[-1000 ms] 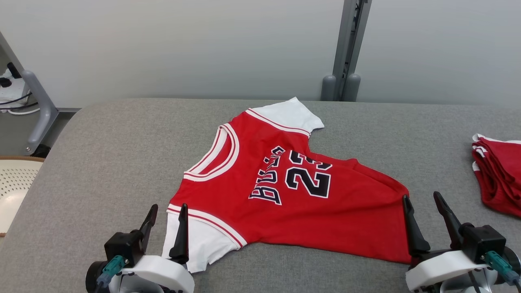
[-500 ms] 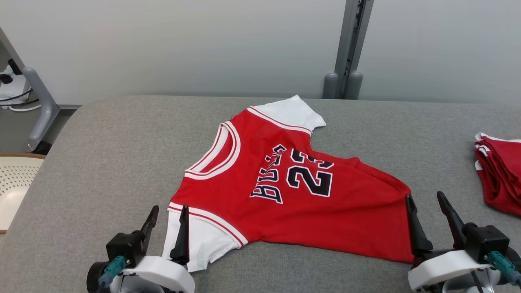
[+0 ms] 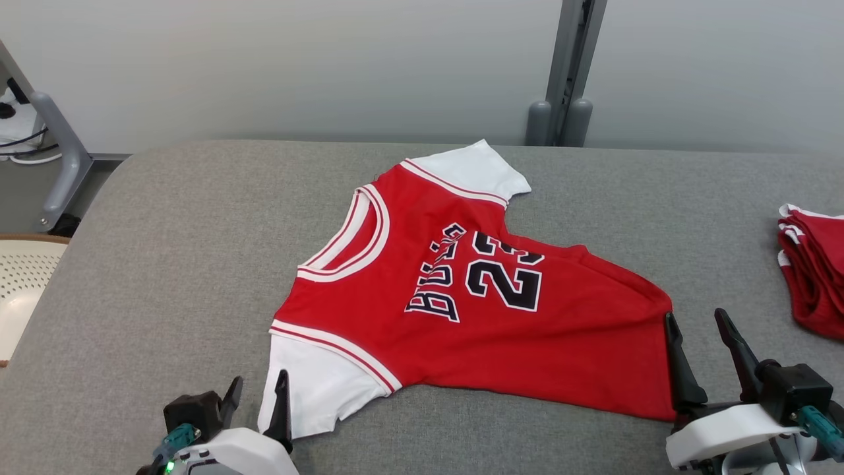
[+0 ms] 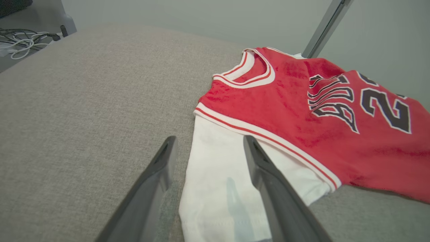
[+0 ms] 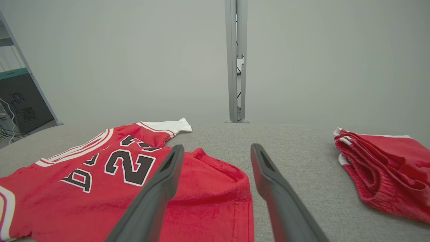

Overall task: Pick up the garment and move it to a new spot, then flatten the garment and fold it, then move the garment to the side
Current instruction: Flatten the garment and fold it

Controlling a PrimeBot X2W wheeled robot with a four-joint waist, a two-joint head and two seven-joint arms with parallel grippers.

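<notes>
The garment (image 3: 461, 310) is a red jersey with white sleeves and a black "23", lying spread on the grey padded table (image 3: 184, 251); it also shows in the left wrist view (image 4: 302, 111) and the right wrist view (image 5: 111, 174). My left gripper (image 3: 257, 396) is open at the lower left, its fingers astride the edge of the near white sleeve (image 4: 215, 174). My right gripper (image 3: 699, 330) is open at the lower right, by the jersey's hem corner (image 5: 235, 188). Nothing is held.
A stack of folded red garments (image 3: 814, 270) lies at the table's right edge (image 5: 386, 168). A grey post (image 3: 567, 72) stands behind the table. A white perforated object (image 3: 20, 297) and a metal frame leg (image 3: 62, 165) are off the left side.
The left gripper has come down lower, still astride the edge of the near white sleeve. The camera has shifted slightly. The right gripper and the jersey have stayed put.
</notes>
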